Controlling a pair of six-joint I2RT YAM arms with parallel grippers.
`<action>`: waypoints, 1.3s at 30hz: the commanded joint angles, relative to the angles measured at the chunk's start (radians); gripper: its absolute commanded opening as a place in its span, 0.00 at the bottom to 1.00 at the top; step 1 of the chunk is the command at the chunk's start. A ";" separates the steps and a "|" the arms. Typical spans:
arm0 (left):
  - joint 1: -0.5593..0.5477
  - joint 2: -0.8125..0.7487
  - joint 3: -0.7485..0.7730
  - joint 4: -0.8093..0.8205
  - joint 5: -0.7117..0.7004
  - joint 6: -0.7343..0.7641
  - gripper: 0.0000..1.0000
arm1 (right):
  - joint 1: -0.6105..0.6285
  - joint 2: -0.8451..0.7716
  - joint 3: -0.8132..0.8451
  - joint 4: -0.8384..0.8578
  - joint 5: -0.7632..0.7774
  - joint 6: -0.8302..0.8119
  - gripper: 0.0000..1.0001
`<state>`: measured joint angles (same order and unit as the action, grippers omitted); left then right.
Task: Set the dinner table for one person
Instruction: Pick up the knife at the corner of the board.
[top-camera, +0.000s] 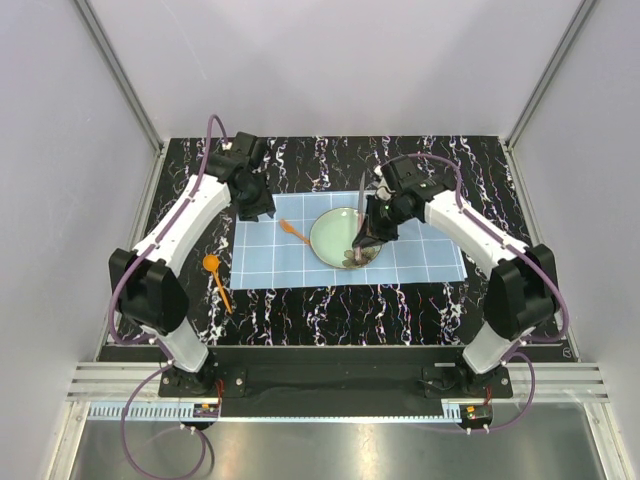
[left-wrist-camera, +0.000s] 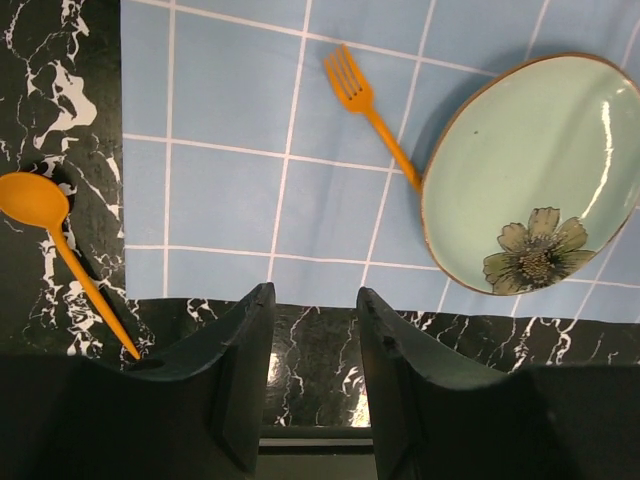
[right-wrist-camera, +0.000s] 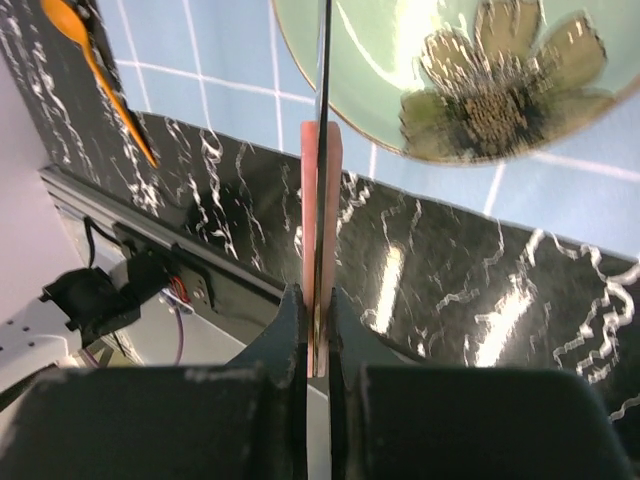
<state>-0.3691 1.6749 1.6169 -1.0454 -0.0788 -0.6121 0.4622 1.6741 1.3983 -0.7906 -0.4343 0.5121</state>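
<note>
Centrally in the top view, dinner table (top-camera: 300, 160), glossy black with white veins, spanning wall to wall beneath both arms. At its middle, light blue gridded placemat (top-camera: 270, 262); on that, pale green flowered plate (top-camera: 335, 232). Orange fork (top-camera: 293, 232) flat on the mat at the plate's 9 o'clock, handle end reaching the rim. Orange spoon (top-camera: 215, 275) off the mat at 8 o'clock, on bare table. Left pincer (top-camera: 262, 210) parted, holding nothing, at the plate's 10 o'clock. Right pincer (top-camera: 372, 238) clamped on a pink-handled knife (right-wrist-camera: 320, 230), over the plate's 3 o'clock side.
</note>
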 joint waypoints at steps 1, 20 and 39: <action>0.004 -0.050 -0.022 0.016 -0.016 0.041 0.42 | 0.001 -0.100 -0.063 -0.114 0.065 0.003 0.00; 0.013 -0.125 -0.074 -0.011 0.048 0.104 0.42 | -0.002 -0.220 -0.303 -0.324 0.207 0.028 0.00; 0.012 -0.190 -0.179 0.004 0.068 0.068 0.42 | -0.034 -0.019 -0.199 -0.403 0.428 -0.152 0.00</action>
<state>-0.3607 1.5242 1.4590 -1.0672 -0.0319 -0.5323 0.4408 1.6169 1.1301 -1.1786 -0.0837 0.4225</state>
